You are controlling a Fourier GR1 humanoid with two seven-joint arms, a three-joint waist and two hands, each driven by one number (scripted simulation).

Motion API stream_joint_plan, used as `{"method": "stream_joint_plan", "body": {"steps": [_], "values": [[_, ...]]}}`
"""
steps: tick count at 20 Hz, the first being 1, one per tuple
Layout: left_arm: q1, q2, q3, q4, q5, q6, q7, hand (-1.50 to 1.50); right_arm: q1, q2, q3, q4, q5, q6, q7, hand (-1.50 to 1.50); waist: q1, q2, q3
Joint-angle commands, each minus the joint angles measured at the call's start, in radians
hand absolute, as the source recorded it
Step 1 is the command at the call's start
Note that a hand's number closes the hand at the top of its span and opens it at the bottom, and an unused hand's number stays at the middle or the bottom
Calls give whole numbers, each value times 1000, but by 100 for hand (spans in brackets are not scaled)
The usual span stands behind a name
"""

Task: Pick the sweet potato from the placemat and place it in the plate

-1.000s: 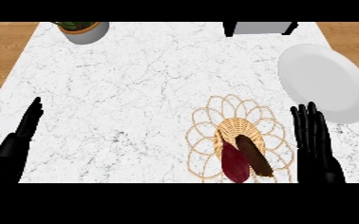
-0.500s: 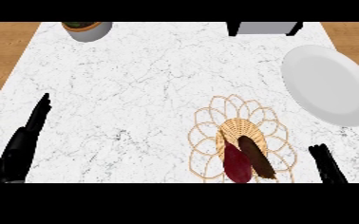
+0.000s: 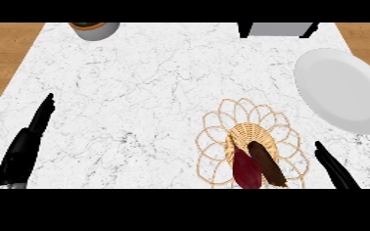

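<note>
A dark red sweet potato [image 3: 247, 169] lies on the wicker flower-shaped placemat [image 3: 249, 139] near the lower edge of the head view, with a brown elongated piece [image 3: 266, 164] touching it on its right. A white plate [image 3: 338, 89] sits at the right edge, beyond the placemat. My right hand [image 3: 335, 168] shows at the lower right, just right of the placemat, fingers straight and apart from the sweet potato. At the lower left edge my left hand [image 3: 27, 144] rests open, fingers pointing up.
A grey pot with a plant [image 3: 96, 29] stands at the back left. A grey box-like object [image 3: 278, 28] is at the back right. Wooden floor shows past the marble counter's left and right edges.
The right hand has dropped low toward the bottom right, showing less of itself. The view has shifted slightly, so everything sits a little further right. The sweet potato has not moved.
</note>
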Motion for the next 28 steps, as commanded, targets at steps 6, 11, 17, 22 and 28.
{"method": "stream_joint_plan", "body": {"steps": [6,11,17,22,28], "values": [[27,-56,-22,-41,-67,31,30,0,-242,-3,57,59,57,211,365,-150,5,-1,2],[6,-58,7,15,-56,0,-12,0,-389,8,141,208,149,297,449,-150,8,0,2],[0,-47,58,-21,-56,-49,48,0,-410,-30,57,311,110,421,353,-150,-4,-2,3],[4,-81,71,-55,-103,-57,68,0,-504,69,78,403,150,476,373,-150,-2,-3,3],[43,-112,74,-127,-136,-73,93,0,-490,120,105,493,205,490,318,-150,-2,-3,3]]}}
